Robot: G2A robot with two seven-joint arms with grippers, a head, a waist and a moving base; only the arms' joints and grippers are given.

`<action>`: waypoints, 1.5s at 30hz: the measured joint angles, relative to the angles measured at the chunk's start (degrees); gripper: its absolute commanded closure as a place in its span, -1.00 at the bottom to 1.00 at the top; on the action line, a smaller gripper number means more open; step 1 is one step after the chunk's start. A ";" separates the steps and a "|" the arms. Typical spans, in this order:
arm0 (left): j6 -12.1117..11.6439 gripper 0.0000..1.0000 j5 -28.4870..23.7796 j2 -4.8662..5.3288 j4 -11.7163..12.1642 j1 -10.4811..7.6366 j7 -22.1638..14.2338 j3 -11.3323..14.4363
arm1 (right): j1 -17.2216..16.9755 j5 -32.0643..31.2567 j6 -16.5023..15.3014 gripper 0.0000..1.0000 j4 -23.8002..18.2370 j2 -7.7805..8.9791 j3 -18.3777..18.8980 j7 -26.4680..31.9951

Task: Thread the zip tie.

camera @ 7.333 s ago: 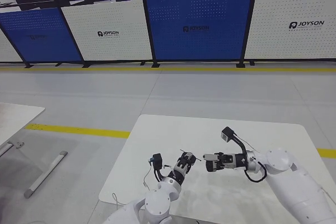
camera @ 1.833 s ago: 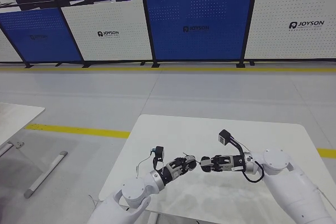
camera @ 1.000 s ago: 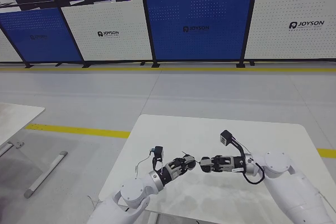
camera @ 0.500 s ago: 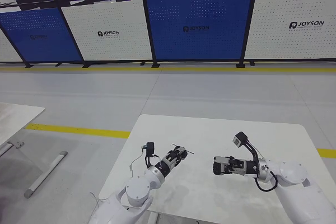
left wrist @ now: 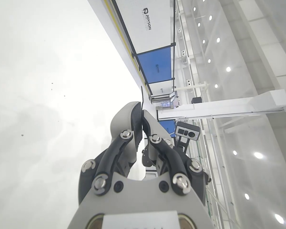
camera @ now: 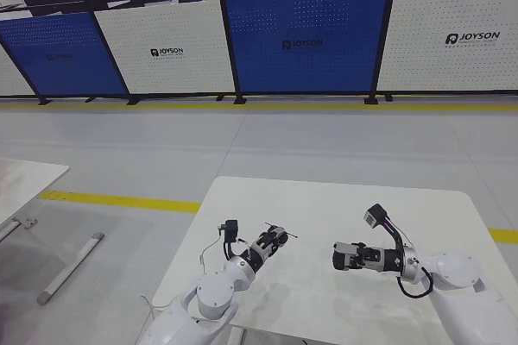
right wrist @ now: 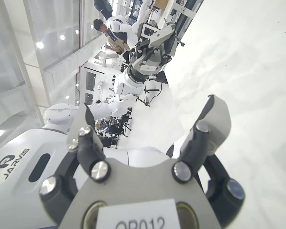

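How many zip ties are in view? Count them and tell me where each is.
1. The zip tie is pinched in the left gripper, a thin black end sticking out on each side of its jaws. The open right gripper holds none.

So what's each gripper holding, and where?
Left gripper pinches the black zip tie near its middle, an end sticking out on each side. Right gripper is open, holding nothing.

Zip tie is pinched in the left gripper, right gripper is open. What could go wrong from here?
1. The zip tie sticks out of the shut left gripper as a thin end on each side; it may slip or twist in that pinch.
2. The right gripper is open, empty and apart from the left; grasping so thin a strip may miss, or the fingertips may collide.
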 measured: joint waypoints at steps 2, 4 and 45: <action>-0.02 1.00 0.00 0.00 0.05 0.00 0.01 0.00 | 0.00 0.00 0.00 -1.00 0.00 0.00 0.00 0.00; -0.24 1.00 0.05 -0.04 0.72 -0.06 0.02 -0.12 | 0.00 0.00 0.00 -1.00 0.00 0.00 0.00 0.00; -8.93 1.00 -22.84 2.99 -14.36 13.60 -27.69 -20.09 | 0.00 0.00 0.00 -1.00 0.00 0.00 0.00 0.00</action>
